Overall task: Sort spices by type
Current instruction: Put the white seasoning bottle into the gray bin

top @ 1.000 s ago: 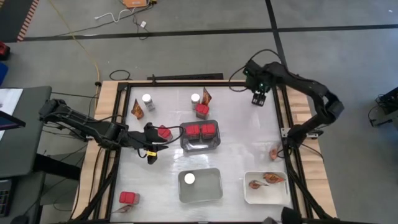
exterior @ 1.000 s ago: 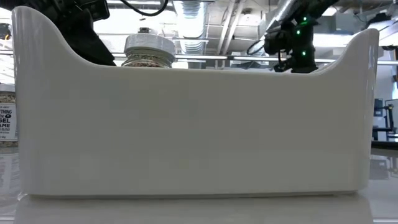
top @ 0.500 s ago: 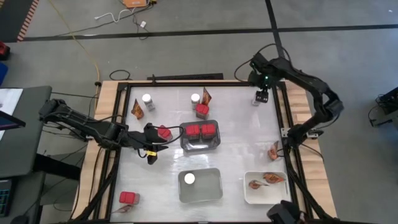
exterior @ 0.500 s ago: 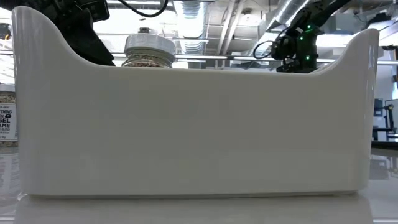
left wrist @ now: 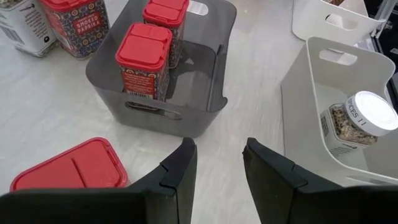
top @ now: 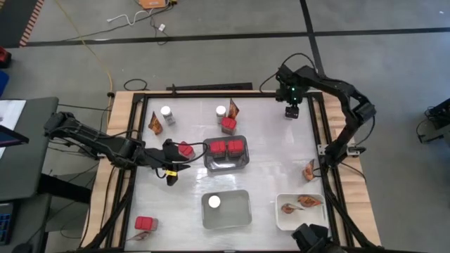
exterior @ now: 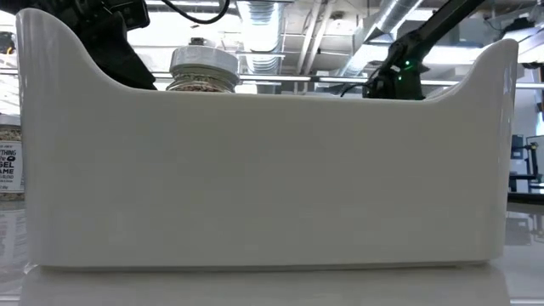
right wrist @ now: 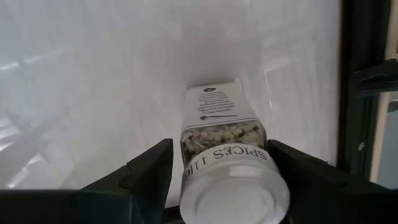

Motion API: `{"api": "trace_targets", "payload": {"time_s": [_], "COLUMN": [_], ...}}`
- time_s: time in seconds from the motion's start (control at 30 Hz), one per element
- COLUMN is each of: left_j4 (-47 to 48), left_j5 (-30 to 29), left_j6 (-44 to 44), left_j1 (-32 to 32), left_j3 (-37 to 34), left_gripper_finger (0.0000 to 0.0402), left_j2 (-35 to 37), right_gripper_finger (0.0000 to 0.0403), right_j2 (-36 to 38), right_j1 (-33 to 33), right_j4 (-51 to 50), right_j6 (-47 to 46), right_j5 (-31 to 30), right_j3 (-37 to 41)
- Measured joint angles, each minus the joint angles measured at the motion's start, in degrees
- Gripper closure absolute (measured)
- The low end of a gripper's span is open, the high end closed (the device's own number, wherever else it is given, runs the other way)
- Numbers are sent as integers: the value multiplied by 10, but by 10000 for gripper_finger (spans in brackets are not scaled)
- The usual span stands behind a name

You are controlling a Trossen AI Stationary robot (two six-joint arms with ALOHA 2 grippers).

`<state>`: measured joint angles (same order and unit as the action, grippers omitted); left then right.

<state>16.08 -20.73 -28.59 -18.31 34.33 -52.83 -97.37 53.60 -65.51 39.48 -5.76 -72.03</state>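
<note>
Right gripper is closing around a white-lidded spice jar at the table's far right corner; left gripper, fingers slightly parted and empty, hovers beside the grey tray of red containers.

A white worktop is noted. Directly on it are set a grey tray, two white trays, loose red containers, two jars and orange-brown packets. One red container lies just beside the left fingers.
</note>
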Motion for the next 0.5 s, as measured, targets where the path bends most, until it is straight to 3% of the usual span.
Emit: {"api": "trace_targets", "payload": {"time_s": [0.23,0.5], "left_j4": [0,-1], "left_j5": [0,0], "left_j6": [8,8], "left_j1": [0,0], "left_j3": [0,0], "left_gripper_finger": [275,275], "left_j2": [0,0], "right_gripper_finger": [183,183], "right_j2": [-15,-6], "right_j1": [-4,-16], "right_j4": [-16,-21], "right_j6": [1,-33], "right_j5": [-4,-4], "right_j3": [3,10]}}
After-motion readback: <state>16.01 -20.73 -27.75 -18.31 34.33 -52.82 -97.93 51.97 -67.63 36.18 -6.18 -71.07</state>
